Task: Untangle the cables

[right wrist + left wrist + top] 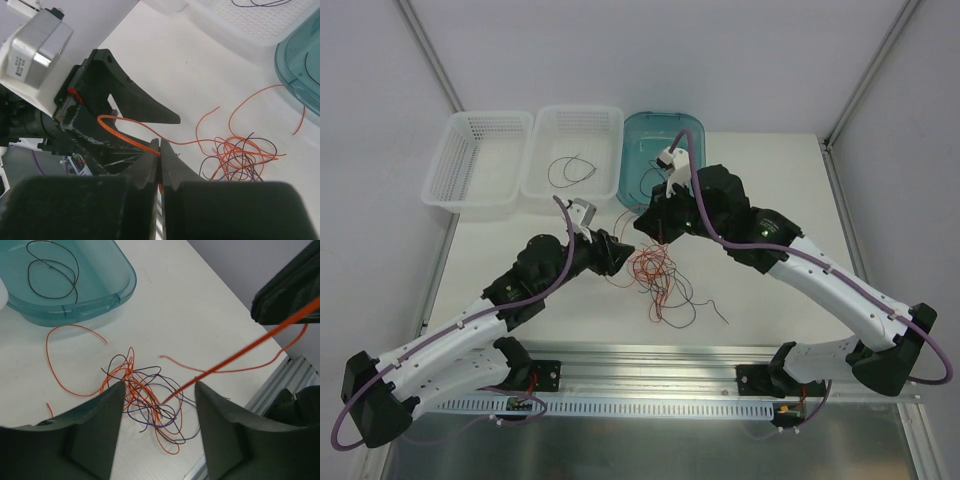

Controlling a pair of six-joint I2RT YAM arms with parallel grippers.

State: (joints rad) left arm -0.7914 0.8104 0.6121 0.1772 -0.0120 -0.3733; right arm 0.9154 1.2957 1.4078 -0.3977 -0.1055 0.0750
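A tangle of thin orange and dark cables [655,275] lies on the white table between the two arms; it also shows in the left wrist view [150,400] and the right wrist view [240,155]. My right gripper [160,150] is shut on one orange cable [120,123] and holds it above the table. That cable runs slack from the tangle up to the right gripper [287,292] in the left wrist view [235,356]. My left gripper [160,390] is open and empty, well above the tangle.
A teal bin [660,150] at the back holds a black cable [50,270]. Two white baskets [480,160] [605,160] stand left of it; the nearer holds a dark cable [570,168]. A metal rail [650,380] runs along the front edge.
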